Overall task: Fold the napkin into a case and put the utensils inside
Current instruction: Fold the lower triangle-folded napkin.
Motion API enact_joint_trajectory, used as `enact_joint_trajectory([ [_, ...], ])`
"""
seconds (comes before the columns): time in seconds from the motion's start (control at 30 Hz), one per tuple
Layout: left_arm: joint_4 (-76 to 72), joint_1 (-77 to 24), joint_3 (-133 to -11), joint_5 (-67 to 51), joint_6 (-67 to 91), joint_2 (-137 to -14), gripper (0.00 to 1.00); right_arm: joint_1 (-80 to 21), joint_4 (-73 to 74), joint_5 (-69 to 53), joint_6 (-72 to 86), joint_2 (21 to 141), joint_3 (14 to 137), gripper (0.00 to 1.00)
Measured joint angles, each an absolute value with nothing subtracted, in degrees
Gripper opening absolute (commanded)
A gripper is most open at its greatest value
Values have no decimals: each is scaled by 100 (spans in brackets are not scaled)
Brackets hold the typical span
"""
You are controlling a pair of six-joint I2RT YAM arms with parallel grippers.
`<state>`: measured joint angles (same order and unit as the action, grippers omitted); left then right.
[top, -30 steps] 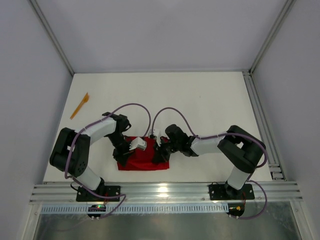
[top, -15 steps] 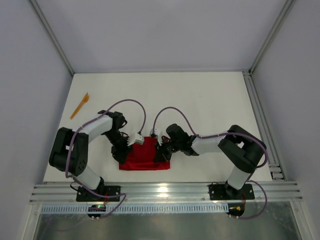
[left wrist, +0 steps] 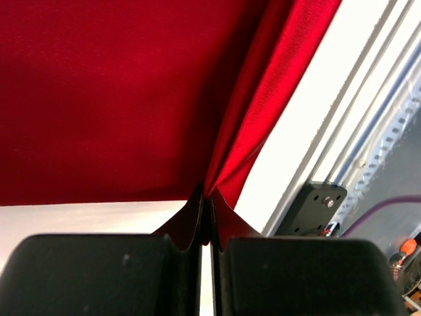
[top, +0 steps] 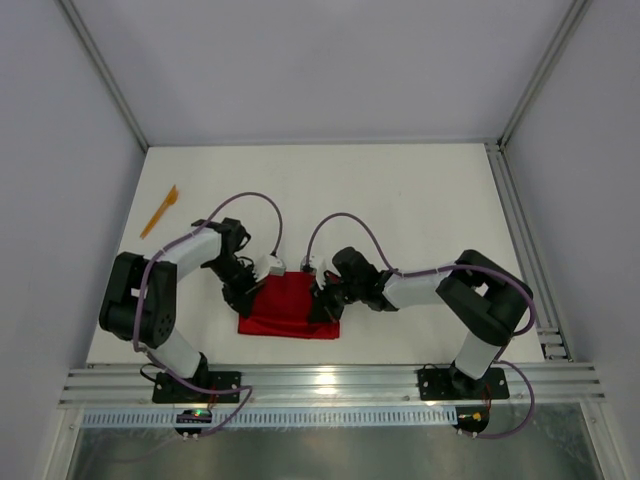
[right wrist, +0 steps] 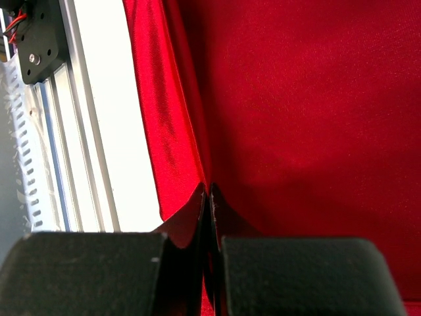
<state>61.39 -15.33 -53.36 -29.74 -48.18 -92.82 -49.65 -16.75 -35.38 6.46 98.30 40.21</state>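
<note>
On table [top: 420,220]: 1 napkin [top: 290,305], pinched by left fingers [left wrist: 99,270] and right fingers [right wrist: 296,276]; 1 utensil [top: 160,211].

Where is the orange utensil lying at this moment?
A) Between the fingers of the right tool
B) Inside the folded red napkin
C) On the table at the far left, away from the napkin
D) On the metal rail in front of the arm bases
C: the top view shows the orange utensil lying on the white table toward its far left side, clearly apart from the red napkin.
</note>
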Motion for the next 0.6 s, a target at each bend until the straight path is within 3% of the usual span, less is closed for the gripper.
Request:
enact_joint_trajectory([
  [0.17,5813,-1533,-5332,-2886,-4499,-9395,0,-4963,-1669,-3404,652,9830,4018,12],
  [0.3,5621,-1533,-5319,-2783,-4278,-9511,0,-4963,-1662,-3238,668,9830,4018,32],
  [0.33,5577,-1533,-5319,-2759,-4230,-9544,0,-4963,-1662,-3203,692,9828,4018,45],
  [0.43,5483,-1533,-5319,-2744,-4110,-9618,0,-4971,-1664,-3061,757,9673,4005,56],
  [0.6,5454,-1529,-5319,-2744,-4051,-9636,0,-4956,-1428,-2578,764,8952,3863,62],
])
